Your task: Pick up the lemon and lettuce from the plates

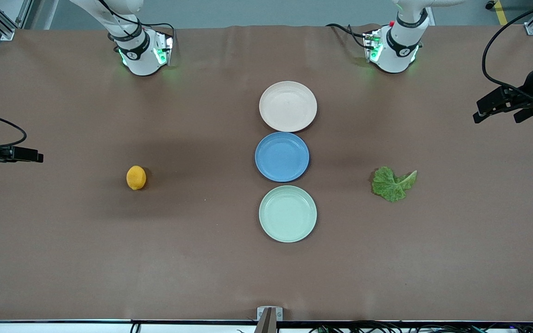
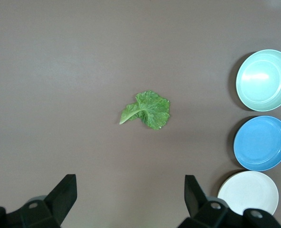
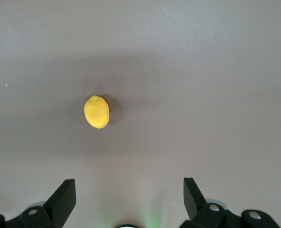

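Lemon (image 1: 136,177) and lettuce (image 1: 392,184) are seen on the surface (image 1: 63,254), flanking the blue plate (image 1: 281,157); plates (image 1: 288,106) bare. Left gripper (image 2: 130,192) and right gripper (image 3: 129,192) fingers apart, seemingly high. Lemon is judged prone to rolling if nudged.

3 plates (image 1: 288,106) in a row between lemon (image 1: 136,177) and lettuce (image 1: 392,183).
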`<control>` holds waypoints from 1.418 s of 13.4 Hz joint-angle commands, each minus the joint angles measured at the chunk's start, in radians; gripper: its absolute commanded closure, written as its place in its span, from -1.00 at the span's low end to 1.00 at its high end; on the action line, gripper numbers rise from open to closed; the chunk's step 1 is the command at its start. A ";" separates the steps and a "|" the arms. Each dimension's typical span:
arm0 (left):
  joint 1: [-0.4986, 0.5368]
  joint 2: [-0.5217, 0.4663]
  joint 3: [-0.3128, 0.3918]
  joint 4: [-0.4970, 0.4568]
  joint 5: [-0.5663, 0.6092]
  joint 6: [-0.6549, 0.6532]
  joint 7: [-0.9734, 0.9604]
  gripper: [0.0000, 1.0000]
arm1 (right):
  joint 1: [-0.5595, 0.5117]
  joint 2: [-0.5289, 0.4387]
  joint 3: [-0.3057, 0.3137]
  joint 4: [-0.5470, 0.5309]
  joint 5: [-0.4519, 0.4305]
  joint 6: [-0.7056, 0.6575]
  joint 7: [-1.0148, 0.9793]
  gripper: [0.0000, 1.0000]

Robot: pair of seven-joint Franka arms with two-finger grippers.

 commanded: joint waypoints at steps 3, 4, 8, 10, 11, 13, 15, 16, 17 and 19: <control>0.003 0.007 -0.004 0.023 0.017 -0.018 -0.006 -1.00 | 0.033 -0.092 -0.030 -0.081 0.006 0.036 -0.010 -1.00; 0.003 0.007 -0.004 0.023 0.017 -0.017 -0.006 -1.00 | 0.074 -0.130 -0.072 -0.119 0.007 0.061 -0.010 -1.00; 0.003 0.007 -0.004 0.023 0.016 -0.018 -0.006 -1.00 | 0.150 -0.184 -0.166 -0.193 0.013 0.111 -0.059 -1.00; 0.003 0.007 -0.004 0.023 0.016 -0.017 -0.006 -1.00 | 0.170 -0.192 -0.209 -0.193 0.048 0.108 -0.079 -1.00; 0.003 0.007 -0.004 0.023 0.016 -0.017 -0.006 -1.00 | 0.170 -0.204 -0.212 -0.199 0.048 0.107 -0.091 -1.00; 0.003 0.007 -0.004 0.023 0.016 -0.018 -0.007 -1.00 | 0.170 -0.238 -0.212 -0.222 0.048 0.107 -0.091 -1.00; 0.003 0.007 -0.004 0.023 0.016 -0.017 -0.007 -1.00 | 0.171 -0.290 -0.212 -0.274 0.048 0.122 -0.093 -1.00; 0.003 0.007 -0.004 0.023 0.016 -0.017 -0.007 -1.00 | 0.185 -0.331 -0.212 -0.319 0.042 0.150 -0.093 -1.00; 0.003 0.007 -0.004 0.023 0.016 -0.017 -0.007 -1.00 | 0.196 -0.363 -0.214 -0.357 0.036 0.173 -0.091 -1.00; 0.003 0.007 -0.004 0.023 0.016 -0.017 -0.007 -1.00 | 0.199 -0.403 -0.217 -0.408 0.035 0.191 -0.091 -1.00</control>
